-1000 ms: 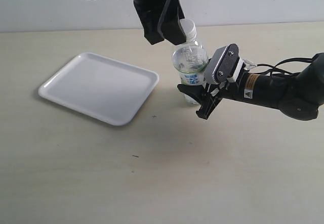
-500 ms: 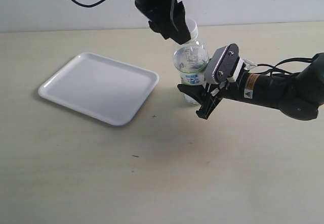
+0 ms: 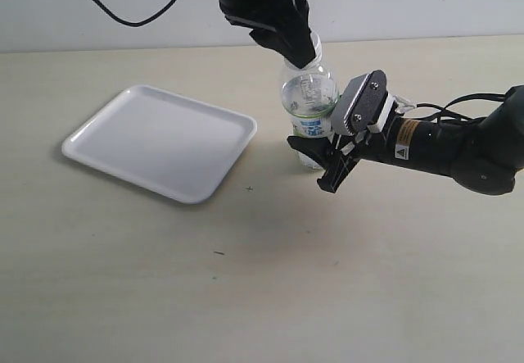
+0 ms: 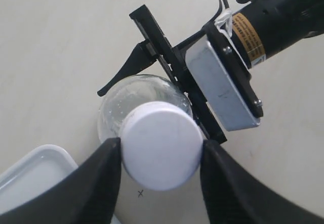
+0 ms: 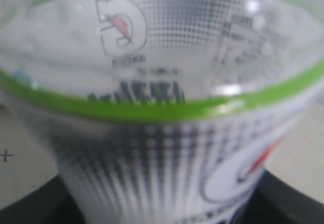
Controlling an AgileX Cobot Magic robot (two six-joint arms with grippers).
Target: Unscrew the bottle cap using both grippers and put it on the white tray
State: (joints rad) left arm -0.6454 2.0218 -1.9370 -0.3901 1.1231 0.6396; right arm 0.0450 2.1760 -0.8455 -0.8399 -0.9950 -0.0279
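**Bottle held at both ends.** The bottle cap [image 4: 161, 145] is seen clamped between the two black fingers [image 4: 101, 181] of the left gripper [image 3: 301, 50], which is set down onto the top of the bottle [image 3: 309, 93] from above. The jaws are parted only as wide as the cap, with one finger pressed against each side of its rim. The cap is seated on the bottle's neck, directly beneath this gripper, and the bottle's clear shoulders can be made out just below it.

The lower part of the bottle is gripped from the side by the right gripper [image 3: 322, 163]. Its jaws are spread fairly wide and closed around the bottle's body. In the right wrist view the frame is filled by the label [image 5: 152, 173], crossed by a green band [image 5: 152, 110], with dark parts of the jaws at either side.

The bottle is held upright over the pale table [image 3: 246, 297]. The white tray [image 3: 160, 142] is laid flat on the table, well apart from the left gripper, on the side away from the right gripper.
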